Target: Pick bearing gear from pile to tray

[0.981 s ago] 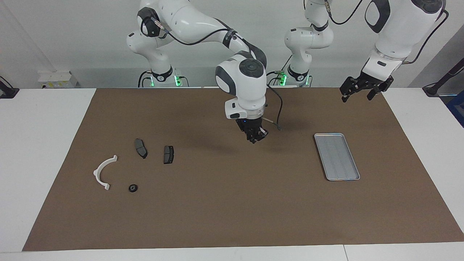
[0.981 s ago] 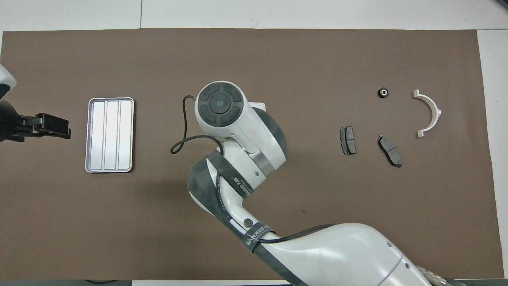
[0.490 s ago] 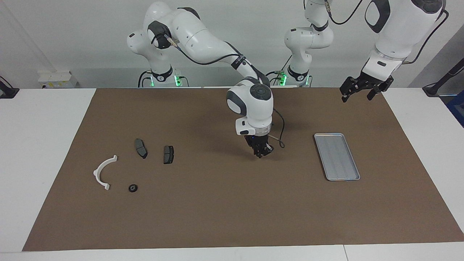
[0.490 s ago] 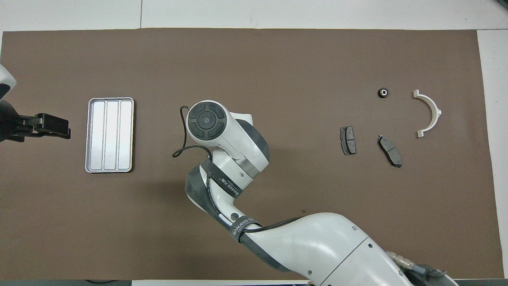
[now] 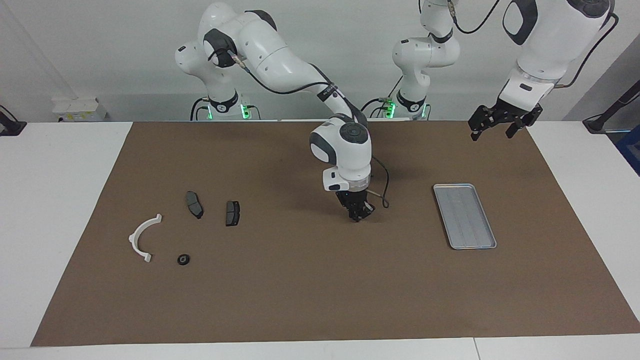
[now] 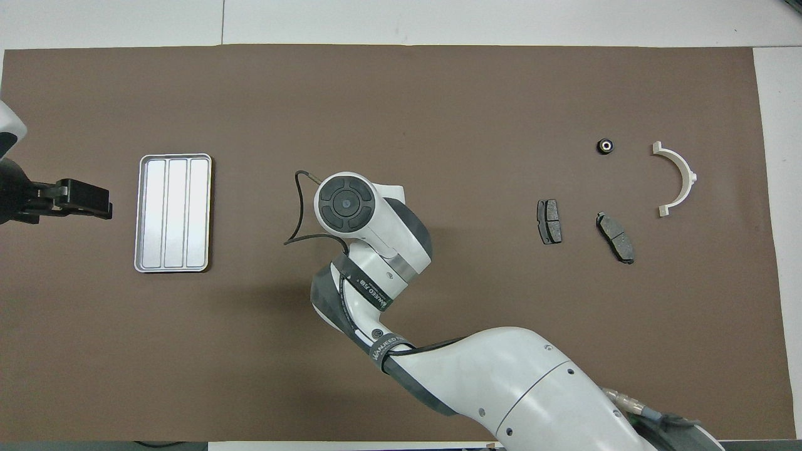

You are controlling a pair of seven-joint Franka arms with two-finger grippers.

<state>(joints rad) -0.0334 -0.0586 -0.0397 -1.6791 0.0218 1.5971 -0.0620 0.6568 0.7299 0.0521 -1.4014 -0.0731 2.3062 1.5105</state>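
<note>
Trouble, as we judge it from the facing view: the right gripper (image 5: 359,216) hangs shut low over bare mat, between the tray (image 5: 464,215) and the pile; whether it holds anything we cannot tell, and the small black round piece (image 5: 183,259) lies far from the tray. Overhead, that arm's wrist hides its claw, yet we see the left gripper (image 6: 88,199) wide open and empty, waiting just off the tray, and the round piece (image 6: 604,146) beside the white bracket (image 6: 678,177).

Right gripper (image 5: 359,216) low, jaws shut; left gripper (image 5: 500,122) raised, jaws apart.
</note>
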